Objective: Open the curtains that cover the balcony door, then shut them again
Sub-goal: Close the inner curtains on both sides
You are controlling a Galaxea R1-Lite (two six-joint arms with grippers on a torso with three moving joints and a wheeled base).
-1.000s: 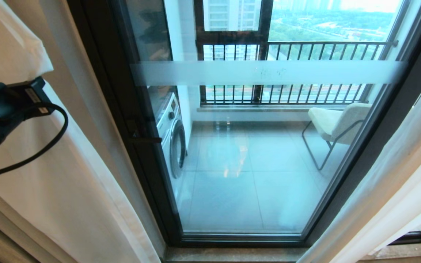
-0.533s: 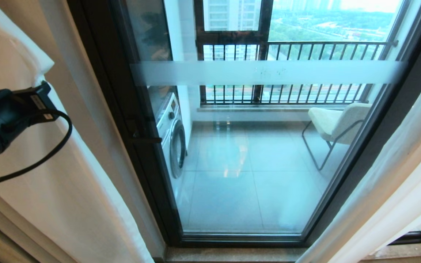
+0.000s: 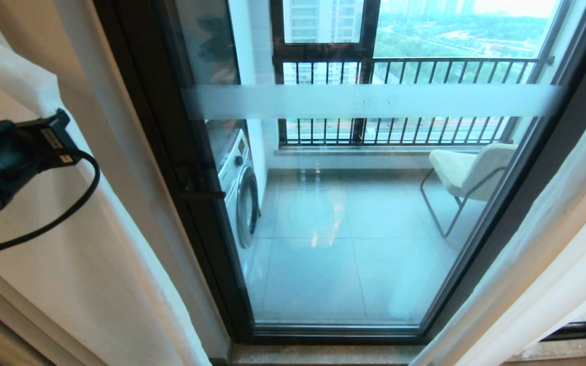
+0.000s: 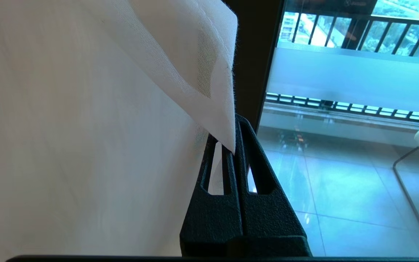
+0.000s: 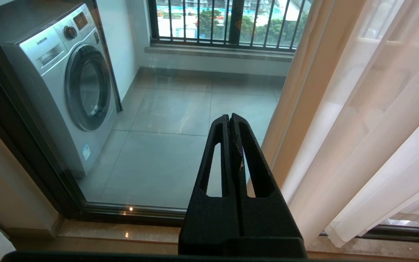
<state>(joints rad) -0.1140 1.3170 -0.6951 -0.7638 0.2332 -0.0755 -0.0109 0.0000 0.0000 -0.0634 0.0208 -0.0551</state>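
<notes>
The sheer white curtains hang drawn aside, one panel on the left (image 3: 94, 254) and one on the right (image 3: 542, 244). Between them the glass balcony door (image 3: 374, 100) stands uncovered in its dark frame. My left gripper (image 4: 235, 131) is shut on the hemmed edge of the left curtain (image 4: 209, 65), whose corner runs down between the fingers. In the head view only that arm's black wrist (image 3: 13, 152) shows at the left edge, against the fabric. My right gripper (image 5: 228, 118) is shut on nothing, low in front of the glass, beside the right curtain (image 5: 369, 120).
Behind the glass stand a washing machine (image 3: 239, 193) on the left and a pale chair (image 3: 468, 170) on the right, with a black railing (image 3: 425, 66) beyond. A stone sill (image 3: 323, 353) runs along the door's foot.
The fold of curtain above my left wrist has smoothed out and now runs up more steeply. The wrist itself has barely shifted. The right side is unchanged.
</notes>
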